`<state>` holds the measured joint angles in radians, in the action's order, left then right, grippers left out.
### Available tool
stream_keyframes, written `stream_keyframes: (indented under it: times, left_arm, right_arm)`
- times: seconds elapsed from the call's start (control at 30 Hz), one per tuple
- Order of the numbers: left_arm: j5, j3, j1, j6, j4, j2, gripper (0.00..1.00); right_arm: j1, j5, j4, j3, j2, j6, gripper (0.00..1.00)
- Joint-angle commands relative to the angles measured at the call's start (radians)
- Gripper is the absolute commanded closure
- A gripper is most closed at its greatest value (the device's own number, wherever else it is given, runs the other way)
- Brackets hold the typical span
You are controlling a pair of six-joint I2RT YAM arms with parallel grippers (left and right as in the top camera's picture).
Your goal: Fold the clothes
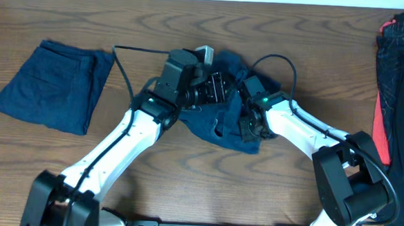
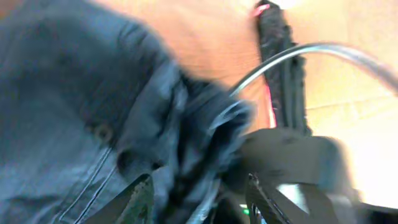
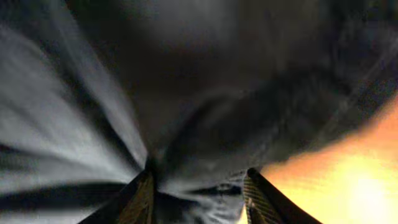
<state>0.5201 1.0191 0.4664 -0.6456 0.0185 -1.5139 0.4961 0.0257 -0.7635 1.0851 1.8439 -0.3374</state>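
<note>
Overhead: left jaws hover well above and right jaws are at crumpled navy shorts (image 1: 201, 127) mid-desk (image 1: 184, 195); wrist views show both apart, cloth between.

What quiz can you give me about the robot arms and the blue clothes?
1. True or false: a flat folded navy denim garment lies on the brown wooden table on the robot's left.
2. The left gripper is well above, and the right gripper is at: A the folded garment; B the crumpled navy denim garment mid-table; C bare wood.
3. Fill in: the black cloth pile at the right edge has ___ trim.
Key: 1 true; 2 B; 3 red.
</note>
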Motion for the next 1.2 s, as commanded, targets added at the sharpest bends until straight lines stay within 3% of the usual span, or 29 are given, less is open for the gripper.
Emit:
stream_keyframes:
  times: [0.0,0.23,0.33,0.47,0.93,1.17]
  left_arm:
    - [0.032,0.026,-0.034,0.085,0.0,0.072,0.51]
    - [-0.103,0.026,-0.111,0.139,0.146,0.091,0.51]
    - [-0.169,0.026,-0.119,0.163,0.208,0.076,0.51]
    - [-0.181,0.026,-0.118,0.163,0.228,0.038,0.51]
    - [-0.182,0.026,-0.115,0.164,0.234,-0.183,0.51]
    - [-0.182,0.026,-0.116,0.163,0.266,-0.302,0.51]
  right_arm:
    - [-0.023,0.035,-0.063,0.001,-0.089,-0.029,0.53]
    - [-0.115,0.084,-0.134,0.06,-0.376,-0.018,0.45]
    - [-0.128,-0.058,-0.053,0.068,-0.478,0.122,0.48]
    - [-0.129,-0.132,0.01,0.068,-0.51,0.161,0.53]
    - [-0.13,-0.177,0.024,0.064,-0.132,0.167,0.54]
    - [-0.133,0.009,0.042,0.064,0.013,0.086,0.54]
